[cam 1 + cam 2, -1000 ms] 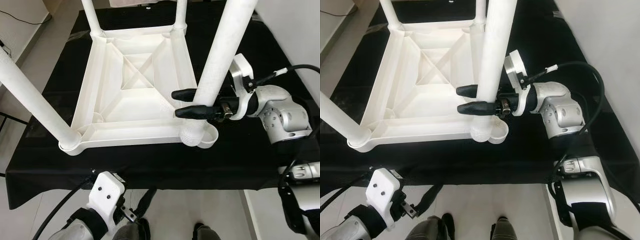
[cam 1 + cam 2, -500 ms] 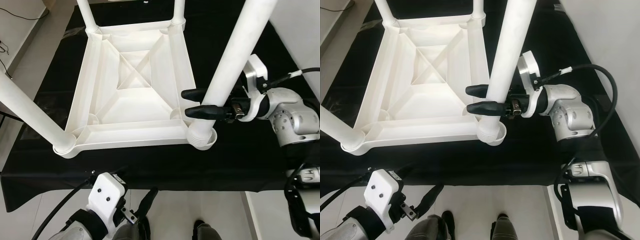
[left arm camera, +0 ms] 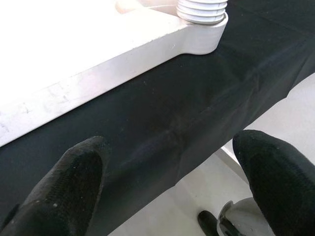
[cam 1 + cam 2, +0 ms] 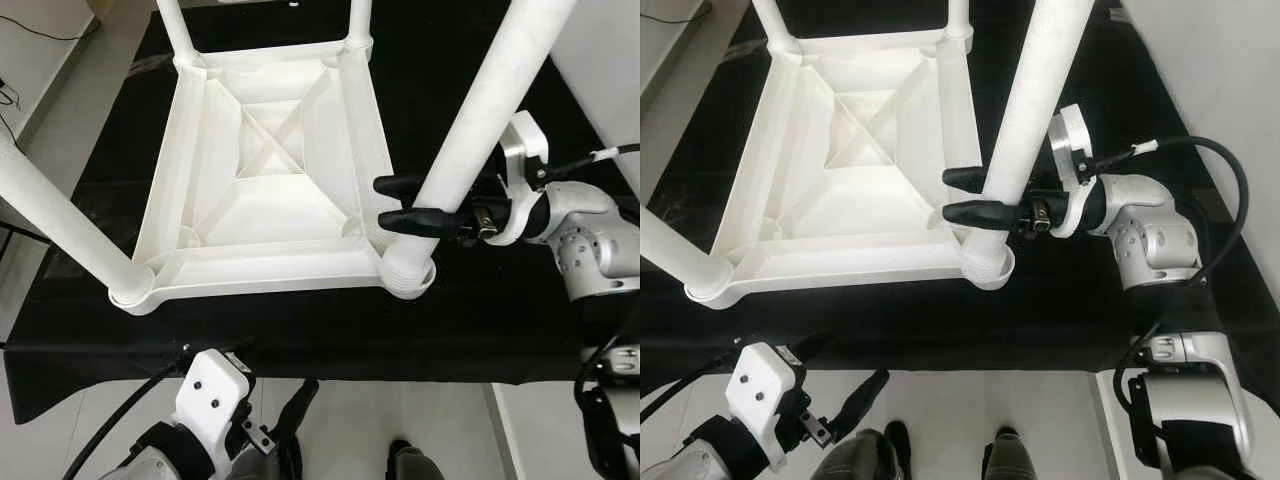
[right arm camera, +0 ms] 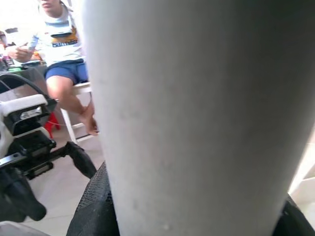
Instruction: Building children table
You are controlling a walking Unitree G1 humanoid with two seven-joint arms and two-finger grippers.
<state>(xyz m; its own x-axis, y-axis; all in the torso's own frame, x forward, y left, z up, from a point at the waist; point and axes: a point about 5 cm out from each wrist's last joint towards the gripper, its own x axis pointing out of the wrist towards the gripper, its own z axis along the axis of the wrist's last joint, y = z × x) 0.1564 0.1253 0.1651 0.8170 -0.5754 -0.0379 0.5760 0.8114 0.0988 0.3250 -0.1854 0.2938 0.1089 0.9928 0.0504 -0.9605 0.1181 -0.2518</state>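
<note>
A white plastic children's table top (image 4: 270, 170) lies upside down on a black cloth. Legs stand in its near left corner (image 4: 60, 225) and its two far corners. My right gripper (image 4: 400, 204) is shut on a fourth white leg (image 4: 480, 130), whose ribbed lower end sits in the near right corner socket (image 4: 408, 275). In the right wrist view that leg (image 5: 197, 118) stands right between the fingers. My left gripper (image 3: 172, 172) hangs open low at the cloth's near edge, with the socket (image 3: 203, 19) ahead of it.
The black cloth (image 4: 500, 310) covers a low surface with a strip free along its near and right sides. Pale floor (image 4: 70, 110) lies to the left. A seated person (image 5: 61, 54) on a white stool is beyond the leg in the right wrist view.
My right gripper has moved the leg's lower end a little at the near right socket. The camera has shifted a little.
</note>
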